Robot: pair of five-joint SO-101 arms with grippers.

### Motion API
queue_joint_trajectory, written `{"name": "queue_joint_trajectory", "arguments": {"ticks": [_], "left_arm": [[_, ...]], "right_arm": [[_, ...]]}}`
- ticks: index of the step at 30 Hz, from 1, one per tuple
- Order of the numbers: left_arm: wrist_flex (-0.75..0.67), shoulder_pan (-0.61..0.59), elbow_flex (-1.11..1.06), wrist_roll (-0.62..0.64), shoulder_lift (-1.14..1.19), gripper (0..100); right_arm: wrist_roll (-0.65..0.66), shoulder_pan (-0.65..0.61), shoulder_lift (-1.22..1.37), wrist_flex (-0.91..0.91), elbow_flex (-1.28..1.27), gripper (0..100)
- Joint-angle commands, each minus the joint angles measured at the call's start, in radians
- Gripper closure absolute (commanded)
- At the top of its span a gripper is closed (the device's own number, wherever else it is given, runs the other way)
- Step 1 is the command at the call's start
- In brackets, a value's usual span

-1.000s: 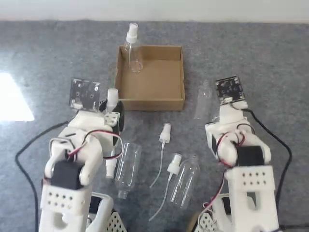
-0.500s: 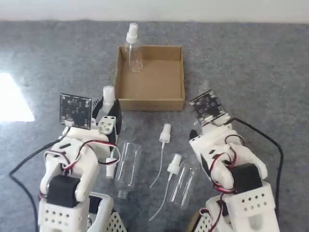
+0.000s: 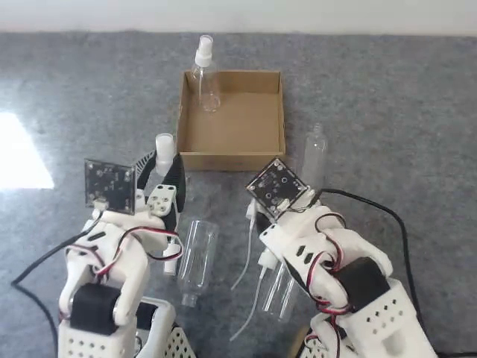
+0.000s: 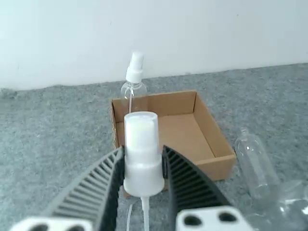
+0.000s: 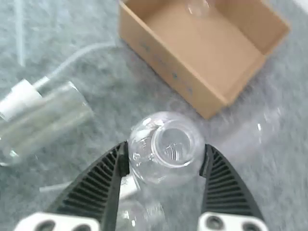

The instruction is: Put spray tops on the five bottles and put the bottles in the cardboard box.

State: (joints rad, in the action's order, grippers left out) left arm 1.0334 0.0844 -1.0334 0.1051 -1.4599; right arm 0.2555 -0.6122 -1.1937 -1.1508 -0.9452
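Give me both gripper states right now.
Left gripper: closed on a spray top.
Right gripper: closed on a clear bottle with no top on it.

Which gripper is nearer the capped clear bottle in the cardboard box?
Left. The left gripper, holding a white spray top, is by the brown cardboard box on the capped clear bottle's side; the right gripper, gripping an uncapped clear bottle, sits before the opposite corner.

Spray top (image 4: 142,159) tube cut @ edge
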Motion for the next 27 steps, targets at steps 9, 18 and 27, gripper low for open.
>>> {"name": "queue_joint_trajectory", "arguments": {"ticks": [9,18,27], "left_arm": [[-0.023,-0.127,-0.016,0.058,-0.155,99],[-0.025,-0.16,-0.018,0.069,-0.18,99],[-0.075,-0.16,-0.015,0.069,-0.241,99]], "right_arm": [[0.006,-0.101,-0.024,0.216,0.061,86.6],[0.012,-0.214,-0.024,0.196,-0.043,86.6],[0.015,-0.216,-0.035,0.097,-0.051,86.6]]}}
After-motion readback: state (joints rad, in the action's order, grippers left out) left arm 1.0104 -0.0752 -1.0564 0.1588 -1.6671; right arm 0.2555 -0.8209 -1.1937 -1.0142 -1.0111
